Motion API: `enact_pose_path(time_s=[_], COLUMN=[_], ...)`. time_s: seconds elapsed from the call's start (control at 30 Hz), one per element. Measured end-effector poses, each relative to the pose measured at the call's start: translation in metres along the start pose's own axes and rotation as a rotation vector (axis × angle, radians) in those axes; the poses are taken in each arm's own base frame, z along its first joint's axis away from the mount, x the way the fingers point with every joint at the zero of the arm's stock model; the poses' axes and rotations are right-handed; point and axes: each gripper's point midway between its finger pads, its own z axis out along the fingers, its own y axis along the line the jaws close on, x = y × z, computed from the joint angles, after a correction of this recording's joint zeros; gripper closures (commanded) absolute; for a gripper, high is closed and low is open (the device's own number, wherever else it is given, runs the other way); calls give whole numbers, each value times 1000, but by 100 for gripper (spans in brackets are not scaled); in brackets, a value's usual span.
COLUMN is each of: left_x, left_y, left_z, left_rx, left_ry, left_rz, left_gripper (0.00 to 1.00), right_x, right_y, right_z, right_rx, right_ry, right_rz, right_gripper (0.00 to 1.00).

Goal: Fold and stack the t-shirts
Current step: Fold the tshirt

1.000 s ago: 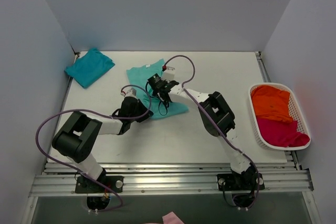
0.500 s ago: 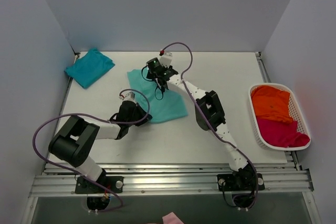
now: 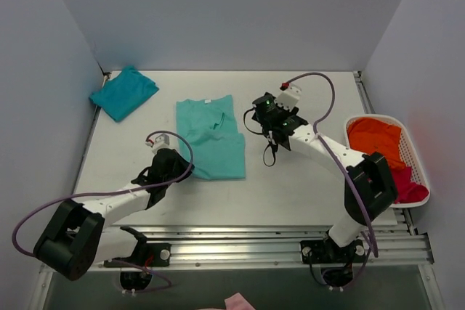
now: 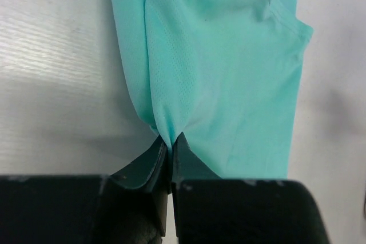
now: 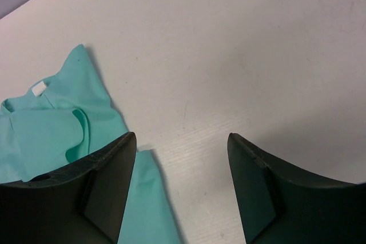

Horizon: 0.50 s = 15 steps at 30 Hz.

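T-shirt [image 4: 229, 72] corner pinched in left tool [image 4: 170, 142], right tool [image 5: 180, 141] spread

Table [image 3: 305, 186]: a white, matte surface, seen faintly scuffed in the wrist views and bordered at the near edge by metal rails [image 3: 232, 248].
Centre: a mint-green t-shirt [image 3: 211, 147] is spread flat on the surface, with its white neck label [image 3: 206, 101] turned toward the far edge and one sleeve folded inward over the body.
Far left corner: a teal t-shirt [image 3: 124, 92] is laid folded, well apart from the mint-green one.
Right edge: a white basket [image 3: 352, 159] is set there, well apart from both shirts.
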Motion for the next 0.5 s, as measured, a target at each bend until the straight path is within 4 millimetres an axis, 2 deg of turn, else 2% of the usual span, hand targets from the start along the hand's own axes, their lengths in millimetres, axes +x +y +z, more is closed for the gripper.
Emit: enact_pose_path(time_s=[0.03,0.1,0.27,0.4,0.5], left_x=[-2,-5,-1,6,10], left_y=[3,8,22,32,36], left_z=[-3,-7,-9,-9,-7], left_rx=[-12,-33,-81,-108,-123], left_ry=[-11,-28,-30,-17,-6], left_rz=[0,-1,-9,-13,-17], left_gripper=[90,90,90,91,91], right_x=[5,30,129,188,210], right_y=[-8,-24,-46,-35,-22], right_z=[-6,-15,-42,-76,-87], right_rx=[-2,-6,-49,-160,-213], right_ry=[3,35,193,296,330], right_rz=[9,1,-97,-128,-122], right_gripper=[39,40,43,49,51])
